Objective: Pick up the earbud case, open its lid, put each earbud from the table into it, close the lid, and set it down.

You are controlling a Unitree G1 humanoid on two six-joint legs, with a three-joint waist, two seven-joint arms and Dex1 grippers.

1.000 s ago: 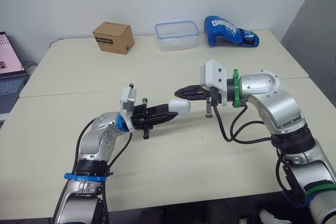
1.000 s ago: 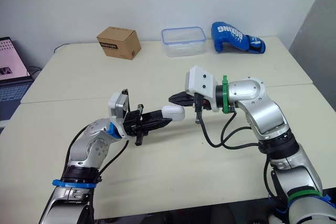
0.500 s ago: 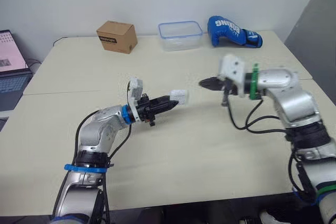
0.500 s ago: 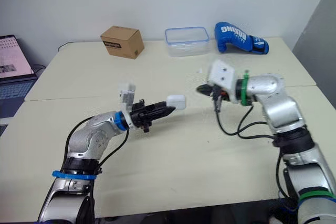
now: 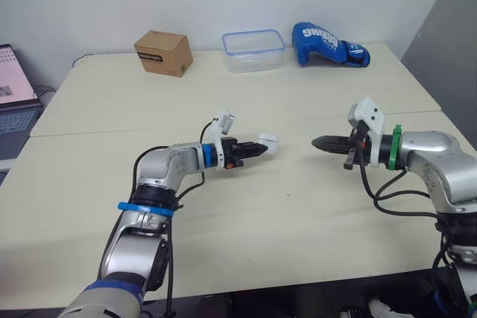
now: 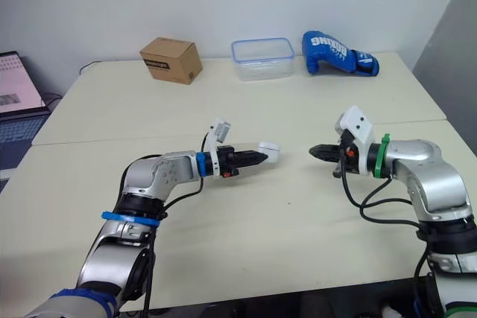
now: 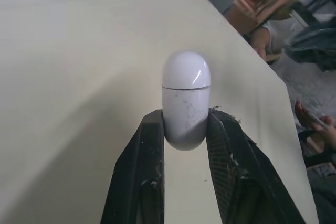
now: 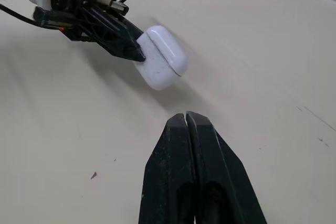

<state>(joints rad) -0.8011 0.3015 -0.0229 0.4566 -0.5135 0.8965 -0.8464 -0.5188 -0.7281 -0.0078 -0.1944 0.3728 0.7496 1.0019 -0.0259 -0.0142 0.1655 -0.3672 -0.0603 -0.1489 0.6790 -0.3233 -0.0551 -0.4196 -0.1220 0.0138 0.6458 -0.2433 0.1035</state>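
The white earbud case (image 5: 269, 141) has its lid closed and is held at its lower half by my left gripper (image 5: 257, 147), which is shut on it. In the left wrist view the case (image 7: 185, 98) stands between the two black fingers (image 7: 149, 145). It hangs low over the middle of the beige table (image 5: 246, 229). My right gripper (image 5: 317, 141) is shut with nothing in it, pointing at the case from the right with a short gap between them. The right wrist view has the case (image 8: 163, 64) just beyond the shut fingertips (image 8: 178, 124).
Along the table's far edge stand a cardboard box (image 5: 160, 52), a clear plastic container (image 5: 253, 40) and a blue boxing glove (image 5: 328, 42). A laptop (image 5: 11, 83) sits off the left side. A seam (image 5: 112, 130) runs across the table.
My right gripper has drawn back to the right, off the case it was touching a second ago. My left gripper has carried the case to the right and lower. The camera has hardly shifted.
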